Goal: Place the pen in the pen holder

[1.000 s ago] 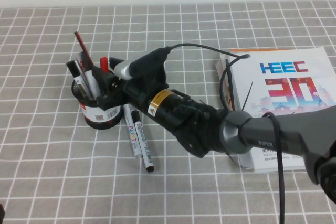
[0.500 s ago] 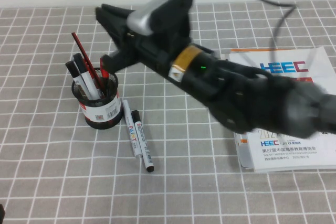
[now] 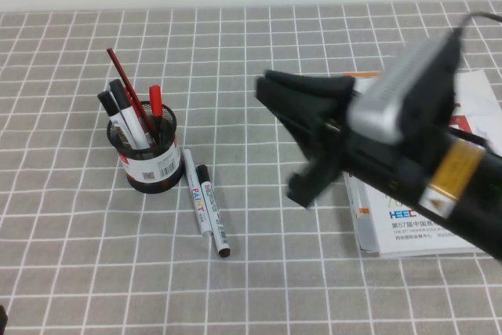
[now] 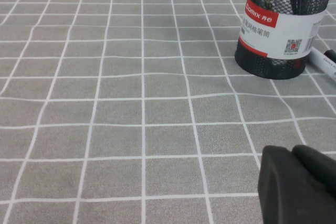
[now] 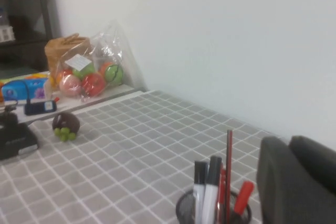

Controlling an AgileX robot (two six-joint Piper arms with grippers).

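Cropping takes most of the left gripper (image 4: 297,186): the high view catches only a dark sliver at its near left corner, and the left wrist view shows a black lump low over the grey checked cloth (image 4: 131,129). The gripper is closed.

Farther in, the right gripper (image 3: 279,140) hangs raised above the middle of the table, blurred and large. Its jaws are shut and hold nothing. The arm behind it covers much of a white booklet (image 3: 392,229) at the right, so only parts of the print can be read.

Left of the gripper, two markers lie side by side on the cloth, the PAINT marker (image 3: 194,192) and a black-capped one (image 3: 213,213). They lie just beside the pen holder (image 3: 149,166).

The pen (image 3: 123,102) stands in the holder, cap up, against a similar black-capped marker (image 3: 107,106); the two are hard to tell apart. A red pencil (image 3: 125,84) and a red-capped pen (image 3: 155,100) lean with them.

The high view and the left wrist view both show the holder's red band and barcode label. Only the right wrist view shows what lies beyond the table, a clear bag of coloured balls (image 5: 86,74) by the white wall.
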